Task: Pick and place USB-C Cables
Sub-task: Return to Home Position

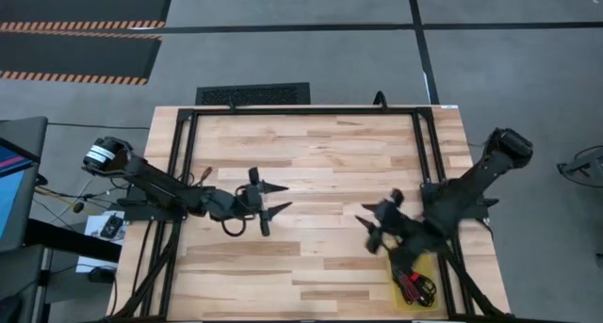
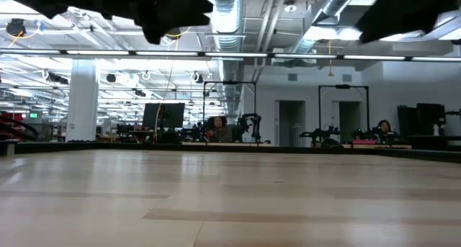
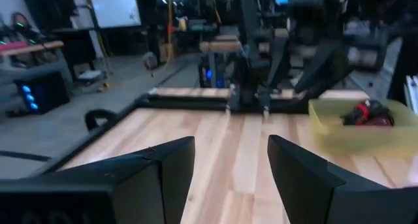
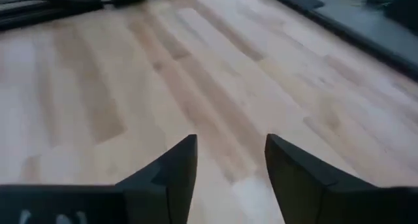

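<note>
A translucent yellow tray sits at the table's near right corner, and a tangle of black and red cables lies inside it. The left wrist view shows the same tray with the red-black bundle. I cannot tell the cables apart, and none shows on the bare wood. My left gripper hovers open over the table's middle left, pointing right. My right gripper hovers open right of centre, just beyond the tray, over bare wood.
A black metal frame runs along the far edge and down both sides of the wooden table. The right arm stands above the tray's far end. Bare wood lies between the two grippers. People sit at desks in the room behind.
</note>
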You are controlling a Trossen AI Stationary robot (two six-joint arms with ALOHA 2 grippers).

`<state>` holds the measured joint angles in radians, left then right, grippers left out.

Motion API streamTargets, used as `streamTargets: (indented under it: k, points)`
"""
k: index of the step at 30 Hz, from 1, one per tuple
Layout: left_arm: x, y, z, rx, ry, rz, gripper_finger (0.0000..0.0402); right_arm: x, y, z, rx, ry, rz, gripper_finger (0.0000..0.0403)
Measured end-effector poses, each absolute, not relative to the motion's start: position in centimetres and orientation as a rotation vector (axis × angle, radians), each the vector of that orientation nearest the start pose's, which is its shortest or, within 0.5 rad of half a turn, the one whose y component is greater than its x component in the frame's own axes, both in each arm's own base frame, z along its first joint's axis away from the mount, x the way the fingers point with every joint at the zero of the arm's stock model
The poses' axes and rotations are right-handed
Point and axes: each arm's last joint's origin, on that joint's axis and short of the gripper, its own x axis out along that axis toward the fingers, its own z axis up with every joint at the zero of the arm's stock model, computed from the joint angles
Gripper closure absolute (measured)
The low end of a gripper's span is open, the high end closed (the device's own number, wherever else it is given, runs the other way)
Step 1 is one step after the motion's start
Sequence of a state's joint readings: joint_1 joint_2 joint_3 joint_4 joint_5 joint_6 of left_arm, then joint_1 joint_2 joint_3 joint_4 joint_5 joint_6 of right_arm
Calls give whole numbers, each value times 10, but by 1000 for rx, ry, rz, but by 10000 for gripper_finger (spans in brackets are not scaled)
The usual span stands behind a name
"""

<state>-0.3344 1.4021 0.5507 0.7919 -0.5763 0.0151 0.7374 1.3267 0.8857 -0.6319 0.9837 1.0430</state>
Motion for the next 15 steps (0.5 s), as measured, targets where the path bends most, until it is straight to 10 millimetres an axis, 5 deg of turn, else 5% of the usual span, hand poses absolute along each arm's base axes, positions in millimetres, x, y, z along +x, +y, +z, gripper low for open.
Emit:
streamTargets:
  k: [4,8,11,15]
  points:
    - [248,-69,213,29,-20,255,216,229,119,224,172,452,-517,222]
    - [233,-59,201,-7,-83,271,216,259,90,222,217,350,-207,246]
    - [222,-54,193,-41,-115,282,217,269,66,229,208,230,-67,268]
    - [204,-47,193,-20,-172,327,224,273,36,239,143,143,-113,297]
